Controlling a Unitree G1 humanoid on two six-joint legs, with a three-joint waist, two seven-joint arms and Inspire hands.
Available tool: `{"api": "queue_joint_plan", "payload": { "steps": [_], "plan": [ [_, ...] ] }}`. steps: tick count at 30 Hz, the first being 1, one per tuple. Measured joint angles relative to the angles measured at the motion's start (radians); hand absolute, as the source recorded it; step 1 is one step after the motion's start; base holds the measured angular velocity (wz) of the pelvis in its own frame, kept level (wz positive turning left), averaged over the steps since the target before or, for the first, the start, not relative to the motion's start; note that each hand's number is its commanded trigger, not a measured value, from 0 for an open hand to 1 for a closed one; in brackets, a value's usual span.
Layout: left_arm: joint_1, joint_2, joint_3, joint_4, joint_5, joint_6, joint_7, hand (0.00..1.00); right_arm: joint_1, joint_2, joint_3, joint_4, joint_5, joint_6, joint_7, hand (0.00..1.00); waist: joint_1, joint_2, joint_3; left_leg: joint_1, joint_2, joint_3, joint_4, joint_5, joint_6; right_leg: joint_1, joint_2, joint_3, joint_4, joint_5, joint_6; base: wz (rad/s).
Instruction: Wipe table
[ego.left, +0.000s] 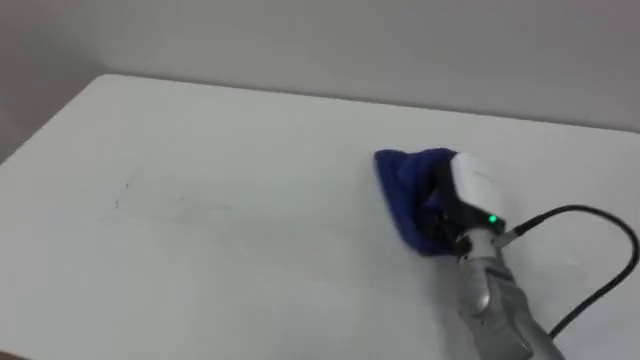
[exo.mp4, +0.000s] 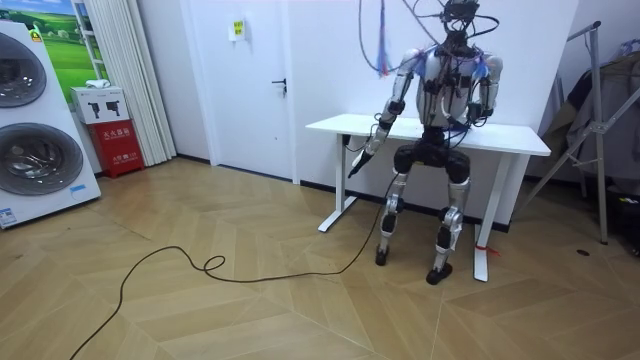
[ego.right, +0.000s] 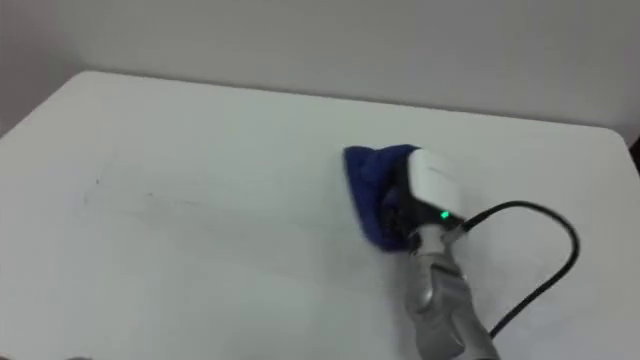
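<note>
Tabletop (ego.left: 220, 130), white and smooth, far edge set against a pale wall. Left part: a few faint thin marks (ego.left: 120, 200), with bare surface between them and the cloth. Right of centre: one blue cloth (ego.left: 402, 190), bunched, lying flat on the tabletop and in from the far edge. Right hand (ego.left: 468, 188) sits on the cloth's right half, forearm entering from the lower right. Its fingers are hard to make out against the dark folds, but they are closed on the fabric. Room, from the room view's left: two washing machines (exo.mp4: 25, 130), one above the other. Next, a red cabinet (exo.mp4: 120, 148) with a white box (exo.mp4: 100, 103) on top. Behind it, a pale pleated curtain (exo.mp4: 120, 60). Then a white door (exo.mp4: 250, 80), closed, in a white wall. Floor (exo.mp4: 250, 300) of light wood laid in a herringbone pattern. The table (exo.mp4: 335, 124) stands on white legs near the wall. The robot stands upright at the table's near long side with its back to the camera. Left hand (exo.mp4: 358, 163) hangs below the level of the tabletop, on the near side, touching nothing; too small there to tell its fingers. Far right: a metal rack (exo.mp4: 600, 125) with dark clothes (exo.mp4: 580, 100) hung on it, close to the table.
</note>
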Motion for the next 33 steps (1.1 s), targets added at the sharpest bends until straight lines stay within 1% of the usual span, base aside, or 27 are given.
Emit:
{"api": "queue_joint_plan", "payload": {
  "steps": [1,2,3,4,5,6,7,8,9,10,12,13,14,15,17,19,20,22,23,24,25,27,29,30,31,32,33],
  "plan": [
    [0.004,-0.005,0.015,-0.012,0.0,0.016,0.0,0.0,0.028,-0.006,-0.004,-0.005,-0.001,-0.016,-0.008,1.0,-0.007,-0.008,-0.001,0.019,-0.007,-0.002,-0.037,0.008,0.0,0.022,0.006,-0.005,-0.038,0.014,0.004,0.36],
    [0.01,-0.007,0.026,-0.026,-0.003,0.022,0.0,0.0,0.043,-0.01,-0.004,-0.007,0.001,-0.032,-0.013,1.0,-0.014,-0.013,-0.0016,0.031,-0.01,-0.003,-0.054,0.009,0.0,0.035,0.009,-0.006,-0.055,0.02,0.006,0.11],
    [0.019,-0.006,0.044,-0.054,-0.009,0.023,0.002,0.0,0.073,-0.014,-0.004,-0.006,0.008,-0.073,-0.031,1.0,-0.035,-0.018,0.0036,0.052,-0.015,-0.008,-0.079,0.01,0.001,0.068,0.013,-0.014,-0.09,0.036,0.004,0.05],
    [0.021,-0.007,0.051,-0.068,-0.01,0.018,0.005,0.0,0.096,-0.02,-0.008,-0.005,0.008,-0.1,-0.065,1.0,-0.053,-0.028,0.0028,0.062,-0.018,-0.009,-0.09,0.01,0.003,0.096,0.02,-0.016,-0.125,0.056,0.007,0.05],
    [0.012,-0.007,0.056,-0.068,-0.008,0.011,0.009,0.0,0.108,-0.024,-0.012,-0.005,0.008,-0.111,-0.086,1.0,-0.06,-0.031,0.0039,0.066,-0.021,-0.007,-0.092,0.011,0.005,0.104,0.021,-0.016,-0.143,0.066,0.01,0.0],
    [-0.008,-0.008,0.071,-0.067,0.009,0.002,0.011,0.0,0.149,-0.035,-0.038,-0.006,0.017,-0.139,-0.134,1.0,-0.077,-0.036,0.006,0.074,-0.028,-0.006,-0.102,0.014,0.012,0.114,0.02,-0.017,-0.177,0.085,0.017,-0.03],
    [-0.019,-0.007,0.092,-0.065,0.03,-0.008,0.016,0.0,0.212,-0.053,-0.07,-0.018,0.033,-0.158,-0.197,1.0,-0.087,-0.041,0.0056,0.087,-0.039,0.004,-0.116,0.016,0.02,0.128,0.013,-0.015,-0.197,0.097,0.027,-0.06],
    [-0.023,-0.006,0.109,-0.06,0.048,-0.016,0.02,0.0,0.25,-0.062,-0.09,-0.029,0.042,-0.165,-0.228,1.0,-0.092,-0.043,0.0055,0.093,-0.043,0.008,-0.119,0.016,0.026,0.133,0.008,-0.012,-0.204,0.101,0.033,-0.04],
    [-0.024,0.003,0.138,-0.043,0.071,-0.028,0.035,0.0,0.325,-0.09,-0.124,-0.045,0.049,-0.172,-0.295,1.0,-0.11,-0.048,0.0059,0.097,-0.053,0.01,-0.121,0.007,0.035,0.145,-0.001,-0.012,-0.208,0.097,0.05,-0.04],
    [-0.02,0.02,0.148,-0.027,0.071,-0.028,0.05,0.0,0.386,-0.12,-0.155,-0.046,0.049,-0.172,-0.357,1.0,-0.119,-0.055,0.0009,0.095,-0.06,0.009,-0.117,-0.002,0.04,0.147,-0.007,-0.007,-0.206,0.095,0.057,0.0],
    [-0.012,0.035,0.147,-0.02,0.07,-0.026,0.06,0.0,0.449,-0.153,-0.201,-0.03,0.052,-0.172,-0.412,1.0,-0.136,-0.064,-0.0058,0.096,-0.067,0.01,-0.112,-0.006,0.047,0.147,-0.007,0.025,-0.206,0.096,0.059,0.0],
    [-0.005,0.035,0.138,-0.02,0.069,-0.025,0.06,0.0,0.461,-0.169,-0.222,-0.008,0.059,-0.172,-0.435,1.0,-0.142,-0.064,-0.006,0.095,-0.071,0.011,-0.102,-0.01,0.052,0.147,-0.006,0.045,-0.206,0.097,0.059,0.0],
    [-0.004,0.035,0.13,-0.019,0.069,-0.025,0.06,0.0,0.462,-0.172,-0.231,0.001,0.063,-0.172,-0.438,1.0,-0.144,-0.065,-0.0059,0.094,-0.072,0.012,-0.097,-0.011,0.054,0.147,-0.007,0.047,-0.206,0.097,0.06,0.0],
    [-0.007,0.032,0.116,-0.018,0.046,-0.026,0.062,0.0,0.455,-0.169,-0.233,0.009,0.088,-0.168,-0.438,1.0,-0.14,-0.066,-0.0052,0.093,-0.074,0.012,-0.092,-0.012,0.055,0.145,-0.006,0.059,-0.207,0.098,0.061,-0.03],
    [-0.009,0.026,0.089,-0.018,0.022,-0.026,0.069,0.0,0.434,-0.153,-0.226,0.009,0.101,-0.137,-0.429,1.0,-0.134,-0.066,-0.0052,0.096,-0.074,0.013,-0.086,-0.012,0.056,0.145,-0.005,0.069,-0.206,0.098,0.06,-0.04],
    [-0.009,0.019,0.041,-0.019,-0.022,-0.026,0.082,0.0,0.383,-0.128,-0.2,-0.004,0.101,-0.077,-0.395,1.0,-0.127,-0.066,-0.005,0.096,-0.069,0.019,-0.083,-0.011,0.054,0.141,-0.001,0.07,-0.206,0.103,0.054,-0.13],
    [-0.01,0.016,0.031,-0.019,-0.031,-0.026,0.087,0.0,0.369,-0.122,-0.192,-0.01,0.099,-0.059,-0.384,1.0,-0.121,-0.066,-0.0049,0.098,-0.066,0.023,-0.084,-0.01,0.054,0.141,0.001,0.072,-0.206,0.105,0.052,-0.25],
    [-0.026,0.003,0.02,-0.013,-0.051,-0.028,0.098,0.0,0.302,-0.089,-0.162,-0.035,0.084,0.014,-0.296,1.0,-0.087,-0.068,-0.004,0.103,-0.05,0.043,-0.086,-0.007,0.046,0.128,0.015,0.091,-0.202,0.112,0.044,-0.33],
    [-0.034,0.002,0.017,-0.002,-0.06,-0.029,0.1,0.0,0.28,-0.08,-0.147,-0.043,0.083,0.034,-0.271,1.0,-0.076,-0.068,-0.0037,0.102,-0.049,0.043,-0.089,-0.005,0.043,0.123,0.018,0.093,-0.202,0.115,0.04,-0.29],
    [-0.039,0.002,0.015,0.01,-0.071,-0.027,0.102,0.0,0.227,-0.071,-0.102,-0.044,0.083,0.06,-0.226,1.0,-0.061,-0.068,-0.0036,0.094,-0.045,0.031,-0.089,-0.003,0.039,0.112,0.027,0.098,-0.203,0.12,0.035,-0.13],
    [-0.038,0.002,0.013,0.009,-0.072,-0.026,0.102,0.0,0.176,-0.069,-0.057,-0.043,0.084,0.072,-0.179,1.0,-0.056,-0.068,-0.0014,0.089,-0.045,0.014,-0.089,0.0,0.035,0.108,0.032,0.095,-0.203,0.12,0.031,0.0],
    [-0.034,0.002,0.012,0.0,-0.086,-0.016,0.103,0.0,0.129,-0.064,-0.012,-0.042,0.08,0.077,-0.121,1.0,-0.052,-0.069,-0.0009,0.091,-0.043,0.002,-0.092,0.002,0.032,0.11,0.039,0.095,-0.203,0.115,0.025,0.17],
    [-0.007,0.0,0.015,-0.021,-0.086,-0.001,0.102,0.0,0.108,-0.062,-0.001,-0.039,0.057,0.08,-0.082,1.0,-0.043,-0.07,-0.0002,0.097,-0.043,-0.004,-0.105,0.005,0.028,0.114,0.042,0.093,-0.204,0.112,0.023,0.13],
    [0.02,0.0,0.016,-0.037,-0.085,0.008,0.102,0.0,0.113,-0.063,-0.004,-0.039,0.048,0.077,-0.071,1.0,-0.042,-0.069,0.0002,0.104,-0.043,-0.01,-0.109,0.004,0.028,0.125,0.043,0.088,-0.205,0.116,0.016,0.08],
    [0.05,0.002,0.018,-0.046,-0.084,0.011,0.101,0.0,0.127,-0.067,-0.005,-0.045,0.042,0.069,-0.067,1.0,-0.046,-0.07,0.001,0.116,-0.044,-0.011,-0.118,0.002,0.026,0.136,0.043,0.088,-0.205,0.112,0.014,0.07],
    [0.063,0.003,0.022,-0.044,-0.083,0.011,0.101,0.0,0.136,-0.069,-0.006,-0.043,0.039,0.058,-0.069,1.0,-0.051,-0.07,0.0018,0.122,-0.044,-0.011,-0.122,0.0,0.025,0.143,0.043,0.087,-0.208,0.109,0.015,0.05],
    [0.076,0.004,0.029,-0.033,-0.083,0.013,0.1,0.0,0.15,-0.073,-0.011,-0.034,0.04,0.023,-0.084,1.0,-0.063,-0.07,0.0037,0.129,-0.045,-0.014,-0.122,-0.005,0.025,0.15,0.042,0.081,-0.208,0.103,0.016,0.08]
  ]
}}
